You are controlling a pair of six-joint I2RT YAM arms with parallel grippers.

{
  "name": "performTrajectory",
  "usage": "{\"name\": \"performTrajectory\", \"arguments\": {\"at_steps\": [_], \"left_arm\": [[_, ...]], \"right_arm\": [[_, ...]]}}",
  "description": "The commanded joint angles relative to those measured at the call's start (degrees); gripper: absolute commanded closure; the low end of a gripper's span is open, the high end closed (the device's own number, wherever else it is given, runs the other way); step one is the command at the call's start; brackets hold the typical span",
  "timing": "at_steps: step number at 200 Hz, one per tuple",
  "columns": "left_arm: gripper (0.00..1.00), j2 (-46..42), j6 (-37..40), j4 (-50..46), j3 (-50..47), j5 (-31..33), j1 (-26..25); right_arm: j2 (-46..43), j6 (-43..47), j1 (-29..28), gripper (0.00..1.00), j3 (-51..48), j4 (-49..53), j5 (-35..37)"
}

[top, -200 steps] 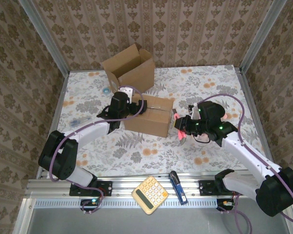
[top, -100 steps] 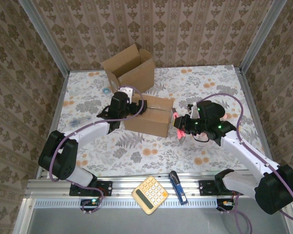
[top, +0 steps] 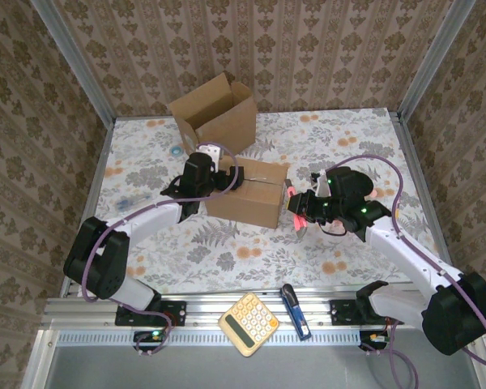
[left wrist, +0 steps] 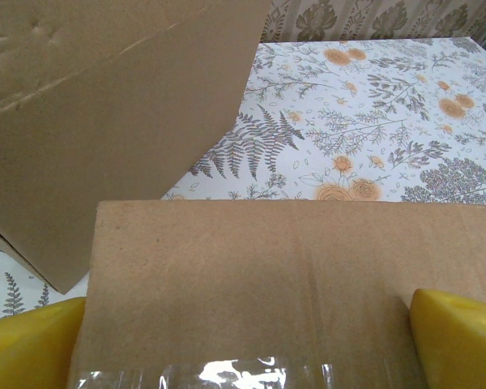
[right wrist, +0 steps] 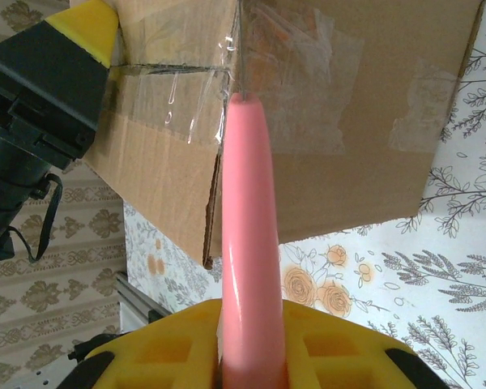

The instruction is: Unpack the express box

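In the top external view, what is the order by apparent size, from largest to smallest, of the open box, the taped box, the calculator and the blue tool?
1. open box and taped box: they look about alike, so I do not rank them.
2. calculator.
3. blue tool.

No text, label, brand or number can be read anywhere. The keys and display of the yellow plastic calculator (top: 249,323), at six o'clock on the near rail, are too small to make out. The taped brown cardboard box (top: 247,193) at the centre shows only plain board and glare.
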State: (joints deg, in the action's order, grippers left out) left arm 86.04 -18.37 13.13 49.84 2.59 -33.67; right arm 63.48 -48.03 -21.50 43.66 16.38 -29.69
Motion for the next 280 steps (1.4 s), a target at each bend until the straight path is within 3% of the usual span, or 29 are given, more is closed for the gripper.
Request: {"name": "performTrajectory", "arguments": {"at_steps": [1, 280], "left_arm": [[0.04, 3.82, -1.13, -10.36, -3.87, -2.06, -0.23], [0.04, 4.16, -1.57, -9.75, -4.23, -2.11, -0.26]], "right_arm": [[0.52, 0.07, 0.06, 1.0, -0.85, -0.13, -3.15], [0.08, -0.71, -8.1, 1.0, -3.56, 2.84, -5.4]]}}
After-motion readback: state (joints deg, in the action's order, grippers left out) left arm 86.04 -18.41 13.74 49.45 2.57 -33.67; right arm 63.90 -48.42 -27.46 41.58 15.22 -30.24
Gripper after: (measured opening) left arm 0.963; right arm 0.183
